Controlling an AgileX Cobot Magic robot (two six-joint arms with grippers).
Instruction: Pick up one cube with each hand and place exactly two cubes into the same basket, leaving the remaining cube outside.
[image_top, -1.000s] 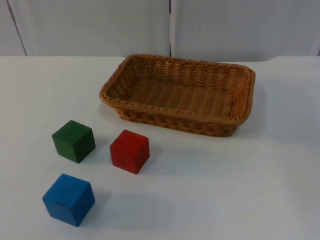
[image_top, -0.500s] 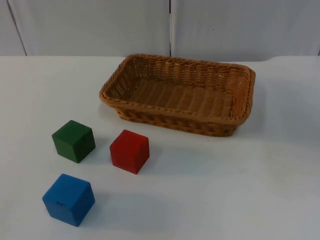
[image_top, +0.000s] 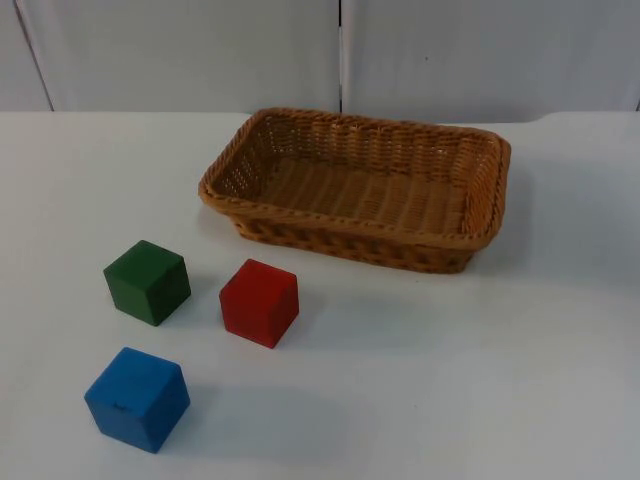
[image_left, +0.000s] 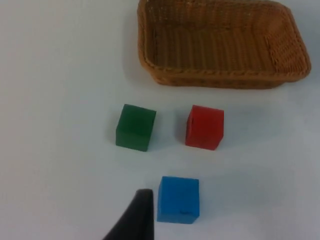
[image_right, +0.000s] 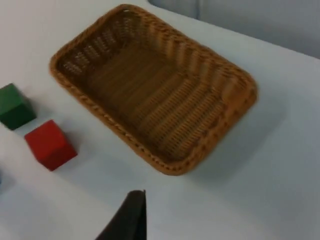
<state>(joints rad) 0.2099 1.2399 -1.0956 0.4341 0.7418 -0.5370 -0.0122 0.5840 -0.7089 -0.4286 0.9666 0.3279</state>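
Three cubes stand on the white table in front of a woven brown basket (image_top: 350, 226) that holds nothing: a green cube (image_top: 148, 282), a red cube (image_top: 259, 302) and a blue cube (image_top: 137, 398) nearest the front edge. The left wrist view shows the green cube (image_left: 135, 127), the red cube (image_left: 204, 127) and the blue cube (image_left: 178, 199), with my left gripper (image_left: 135, 220) hanging high above the table. My right gripper (image_right: 130, 217) hovers high over the table, short of the basket (image_right: 125, 135) and apart from the red cube (image_right: 50, 144).
The grey partition wall (image_top: 340, 50) closes the table behind the basket. White table top (image_top: 480, 370) stretches to the right of the cubes and in front of the basket.
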